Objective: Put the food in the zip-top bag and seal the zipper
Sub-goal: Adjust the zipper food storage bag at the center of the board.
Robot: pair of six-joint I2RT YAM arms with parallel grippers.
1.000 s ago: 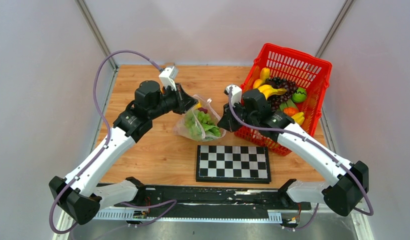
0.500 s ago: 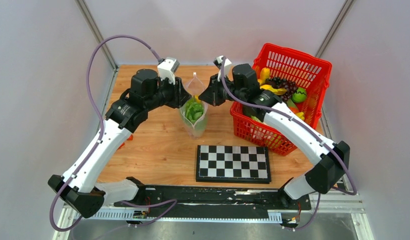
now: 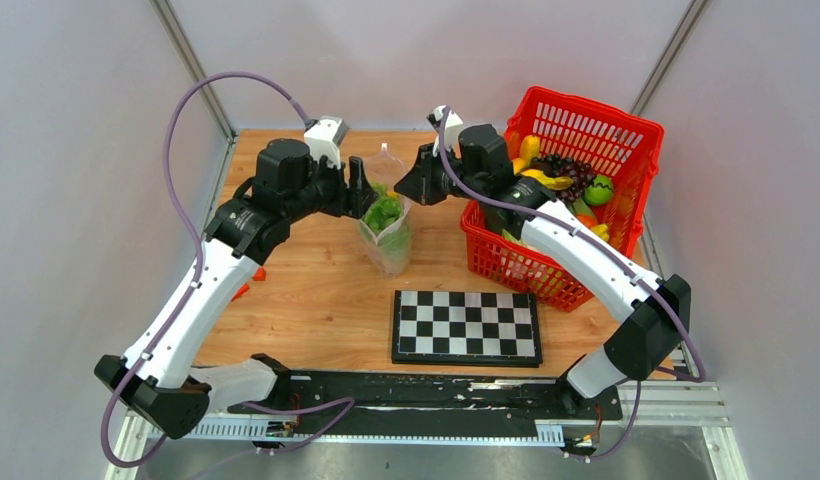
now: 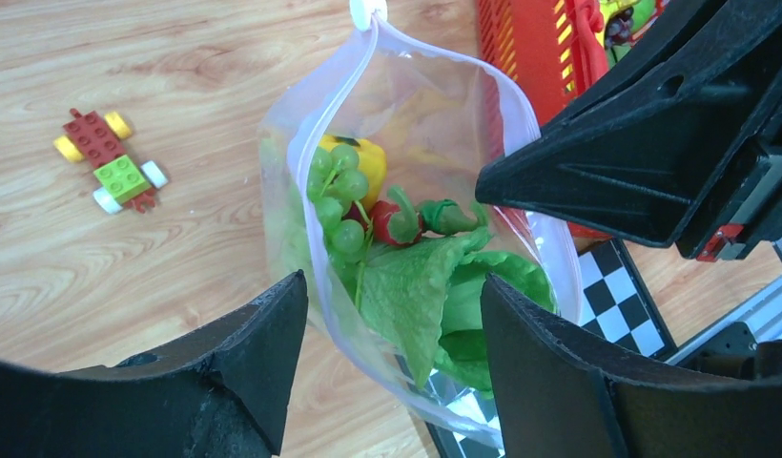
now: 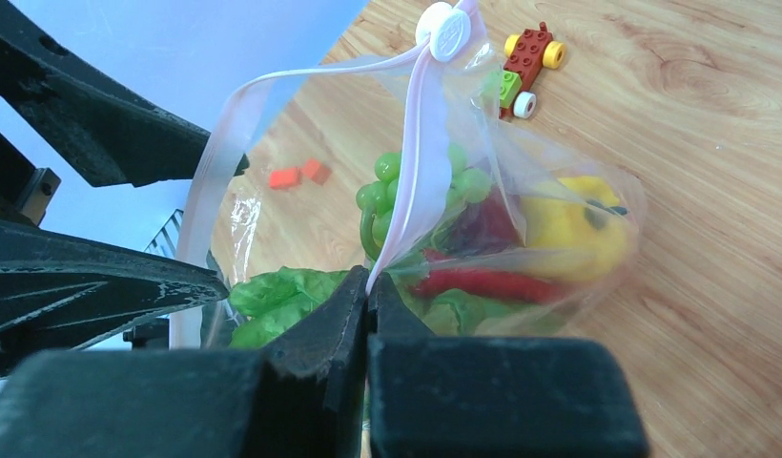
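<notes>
The zip-top bag hangs upright above the table, mouth open. My right gripper is shut on its pink zipper, just below the white slider. My left gripper is open, and the bag's near rim passes loosely between its fingers without being pinched. Food lies inside the bag: green lettuce, green grapes, a yellow piece and a red chilli. From above, the left gripper and the right gripper flank the top of the bag.
A red mesh basket with more toy fruit stands at the back right, close behind my right arm. A chessboard lies in front of the bag. A toy-brick car and small orange bricks lie on the wood at the left.
The bag went from lying on the table to hanging upright, as my right arm rose and moved back. My left gripper opened and let go of the bag's edge; the right stayed shut.
</notes>
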